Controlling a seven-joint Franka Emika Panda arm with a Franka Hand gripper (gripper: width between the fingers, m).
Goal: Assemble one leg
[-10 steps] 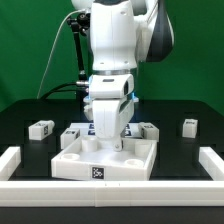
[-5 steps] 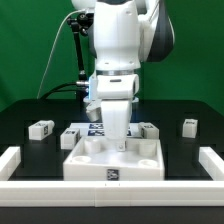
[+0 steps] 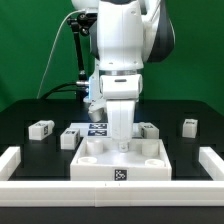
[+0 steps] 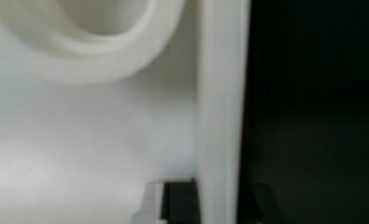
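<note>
Wrist view gives you most of it. The claw (image 4: 206, 200) looks pinched onto a thin upright wall of the big white moulded-plastic tray-like piece (image 4: 74, 130), with a dark fingertip (image 4: 177, 200) on each side, so there's no leg in hand.

The nearest leg, a small white rectangular plastic block with a black-and-white tag (image 3: 148, 130), lies on the matte black surface (image 3: 30, 150). It's just behind the tray-like piece (image 3: 90, 168) on the exterior view's right, and three lookalike blocks lie loose around it.

My guess is you're positioning the tray. That plastic looks hard, smooth and a bit glossy, so it'll probably slip between narrow pads. Stay centred on the wall, slide it flat and slow, and don't lift a corner. Park it square and clear of the blocks, with a round, soft-edged recess (image 4: 101, 30) reachable for the leg.
</note>
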